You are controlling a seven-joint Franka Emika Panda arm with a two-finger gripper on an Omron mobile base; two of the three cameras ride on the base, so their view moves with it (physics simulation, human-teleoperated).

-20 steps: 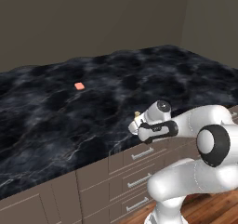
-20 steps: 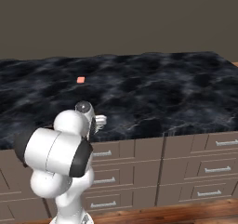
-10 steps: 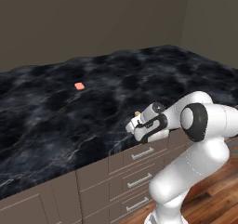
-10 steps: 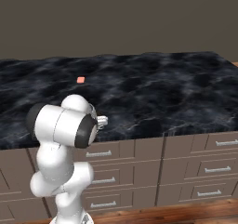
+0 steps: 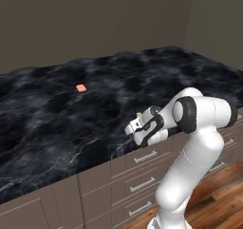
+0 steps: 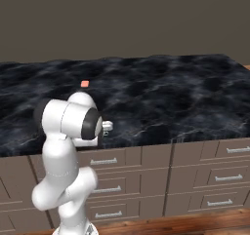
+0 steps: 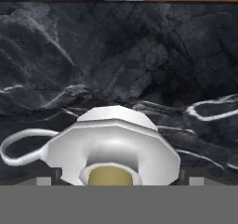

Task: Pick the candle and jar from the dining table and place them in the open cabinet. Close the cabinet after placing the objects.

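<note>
The candle [image 7: 110, 175], a yellowish stick in a round silvery holder [image 7: 116, 144] with a thin loop handle, is near the front edge of the dining table [image 5: 95, 104]. My gripper [image 7: 120, 181] holds it, fingers spread wide. One fingertip [image 7: 44, 181] stands on each side of the holder, both gripping it. In the left base view the hand [image 5: 141, 129] hangs over the table's front edge with the candle tip [image 5: 138, 114] peeking out behind it. The holder [image 6: 106, 127] juts out beside the arm in the right base view. The jar and the cabinet are out of view.
A flat salmon-orange piece [image 5: 81, 87] lies further back on the table, also seen from the right [image 6: 85, 84]. Taupe drawer fronts with silver handles [image 6: 215, 178] run below the table's front edge. Wooden floor [image 5: 223, 185] shows beside the base.
The arm has folded up, its elbow rising, and the hand has shifted a little left, carrying the candle with it. The jaws have stayed closed on the wide holder.
</note>
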